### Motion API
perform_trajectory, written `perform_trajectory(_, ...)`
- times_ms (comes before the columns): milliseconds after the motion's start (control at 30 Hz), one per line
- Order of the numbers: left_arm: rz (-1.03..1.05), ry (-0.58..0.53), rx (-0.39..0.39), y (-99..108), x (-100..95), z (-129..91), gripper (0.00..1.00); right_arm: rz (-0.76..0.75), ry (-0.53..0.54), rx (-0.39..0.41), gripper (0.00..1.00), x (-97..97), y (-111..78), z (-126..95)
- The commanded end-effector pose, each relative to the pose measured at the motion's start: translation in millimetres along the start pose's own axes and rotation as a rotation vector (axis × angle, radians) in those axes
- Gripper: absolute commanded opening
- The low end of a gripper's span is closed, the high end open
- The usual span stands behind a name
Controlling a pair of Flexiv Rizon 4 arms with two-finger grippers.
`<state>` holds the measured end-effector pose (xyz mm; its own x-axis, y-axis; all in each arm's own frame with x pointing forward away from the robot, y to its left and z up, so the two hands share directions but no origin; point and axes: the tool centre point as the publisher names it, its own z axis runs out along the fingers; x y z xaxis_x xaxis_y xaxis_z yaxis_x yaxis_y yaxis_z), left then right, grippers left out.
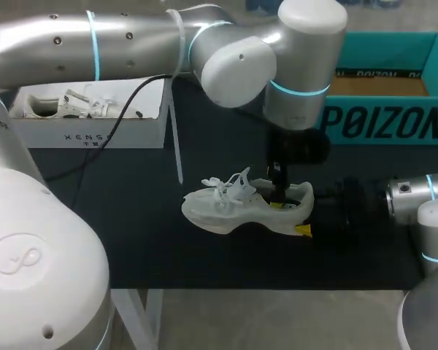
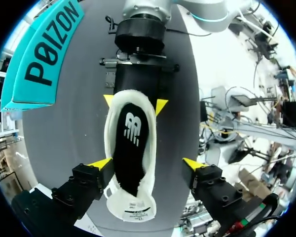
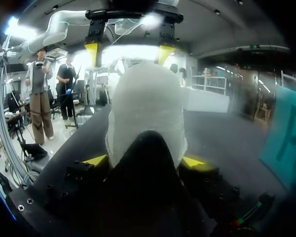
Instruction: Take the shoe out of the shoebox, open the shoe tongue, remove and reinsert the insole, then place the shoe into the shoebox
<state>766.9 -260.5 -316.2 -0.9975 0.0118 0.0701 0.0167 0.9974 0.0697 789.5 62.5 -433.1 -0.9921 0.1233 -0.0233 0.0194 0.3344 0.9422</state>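
Right, the white shoe [image 1: 233, 204] is out on the black bench [image 1: 131, 226], lying roughly mid-bench with its toe pointing toward the robot's left. The teal shoebox [image 1: 383, 124] waits at the far right edge. A white box [image 1: 95, 133] at the far left holds a second shoe [image 1: 69, 104].

The right pincer [image 3: 144, 161] comes in low from the side and is clamped on the heel [image 3: 148, 108], one yellow tip on each flank. The left pincer [image 2: 147, 164] hangs straight over the opening with its fingers spread wide. One tip is just at the collar and the other stands off from it, so it grips nothing.

Down in the shoe, the dark insole [image 2: 129, 148] lies flat in its bed, and the wrist camera sees it plainly.

By the look of it, the insole step is in hand, though whether this is removal or the seating after reinsertion cannot be told from here. For a clean removal the left pincer should narrow enough to clear the collar. It should then go down at the heel end, where the opening is widest, and pinch the insole's rear edge, not the lining. The lift wants to be slow and angled back toward the heel, so the front slides out from under the tongue. The right pincer needs a firm clamp throughout, or the shoe may tip or rise with the pull.
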Motion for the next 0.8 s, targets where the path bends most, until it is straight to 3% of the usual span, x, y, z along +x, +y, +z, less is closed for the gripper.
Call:
perform_trajectory(33,0.017,0.015,-0.015,-4.3,-4.7,13.7,0.00,0.001,-0.001,0.003,0.00,-0.7,-1.4,2.6)
perform_trajectory(533,0.129,-0.029,-0.007,-7.4,-19.1,20.0,0.00,0.001,-0.001,0.003,0.00,-0.7,-1.4,2.6)
perform_trajectory(800,0.191,-0.024,-0.028,-14.9,-24.1,36.9,0.00,0.001,-0.001,0.003,0.00,-0.7,-1.4,2.6)
